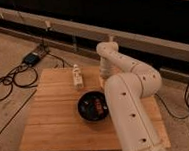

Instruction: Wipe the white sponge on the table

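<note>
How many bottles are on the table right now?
1. The small clear bottle stands upright near the table's far edge, left of the black bowl. The arm may hide others. The gripper, shut, is down at the far edge behind the bowl.

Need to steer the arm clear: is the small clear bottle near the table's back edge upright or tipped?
Upright: the small clear bottle stands on its base on the table, cap up. The pincer, shut, is low over the table to its right, behind the black bowl.

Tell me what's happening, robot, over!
Gripper low at the table's far edge, hidden behind the arm, shut. White sponge not visible. Small clear bottle and black bowl sit nearby.
</note>
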Action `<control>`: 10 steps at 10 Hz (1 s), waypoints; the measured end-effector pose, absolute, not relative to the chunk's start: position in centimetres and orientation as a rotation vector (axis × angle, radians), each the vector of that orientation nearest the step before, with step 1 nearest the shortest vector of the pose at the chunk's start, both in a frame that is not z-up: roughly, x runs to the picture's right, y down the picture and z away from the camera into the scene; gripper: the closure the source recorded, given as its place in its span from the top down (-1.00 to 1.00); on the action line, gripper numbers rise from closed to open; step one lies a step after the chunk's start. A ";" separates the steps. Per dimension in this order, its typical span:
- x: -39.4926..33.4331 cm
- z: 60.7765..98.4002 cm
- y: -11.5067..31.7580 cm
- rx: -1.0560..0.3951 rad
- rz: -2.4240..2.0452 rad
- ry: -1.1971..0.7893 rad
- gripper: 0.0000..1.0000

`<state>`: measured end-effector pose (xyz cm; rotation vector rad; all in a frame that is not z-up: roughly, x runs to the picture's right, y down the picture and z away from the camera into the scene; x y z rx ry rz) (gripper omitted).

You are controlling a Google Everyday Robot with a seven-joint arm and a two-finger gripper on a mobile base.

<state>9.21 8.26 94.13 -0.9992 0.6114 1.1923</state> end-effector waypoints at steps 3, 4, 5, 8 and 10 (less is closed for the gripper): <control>14.5 90.6 10.6 -1.007 1.250 0.734 -1.00; 15.8 89.8 10.7 -0.997 1.268 0.762 -1.00; 17.6 89.0 10.9 -0.981 1.293 0.792 -1.00; 22.1 88.5 10.9 -0.919 1.352 0.845 -1.00; 24.3 89.2 10.5 -0.877 1.370 0.868 -1.00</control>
